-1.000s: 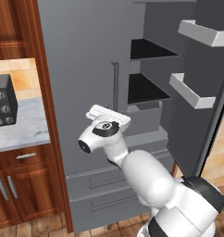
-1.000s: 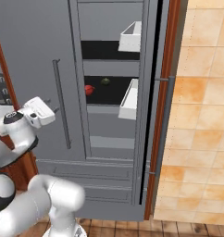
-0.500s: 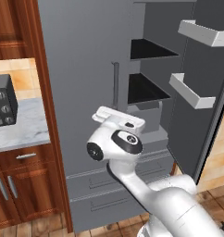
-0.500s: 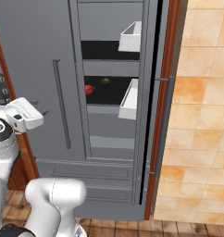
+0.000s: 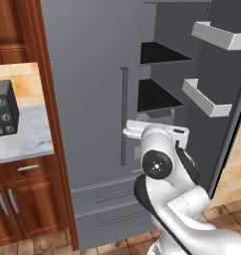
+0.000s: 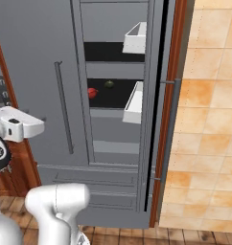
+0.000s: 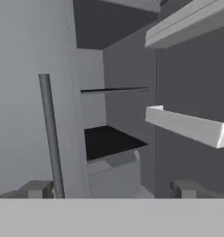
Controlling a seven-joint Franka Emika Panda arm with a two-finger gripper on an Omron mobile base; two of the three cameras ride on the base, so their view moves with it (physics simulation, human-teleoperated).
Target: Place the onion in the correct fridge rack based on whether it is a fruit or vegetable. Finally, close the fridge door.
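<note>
**Onion shelved, door open: risks in the closing sweep**

Onion [image 6: 92, 93] resting on the lower rack [image 6: 113, 98] inside the fridge [image 6: 115, 57], near the rack's 9 o'clock end, with a small green item [image 6: 109, 84] beside it toward 2 o'clock, apart from it. Placement judged done; door closing left.

Tool [image 7: 111, 189] spread wide and carrying nothing, tips far apart at the hand view's 6 o'clock edge, aimed into the opening.

Door [image 6: 162, 119] swung fully out, edge-on in the right base view, its bins [image 5: 206, 97] jutting toward the arm in the left base view.

Possible trouble:
- Hand or elbow clipping a bin, given how close the arm sits to the opening.
- Push landing on the thin door edge and slipping off.
- Door halting ajar if the sweep runs short.
- Onion rolling if the door slams.
</note>
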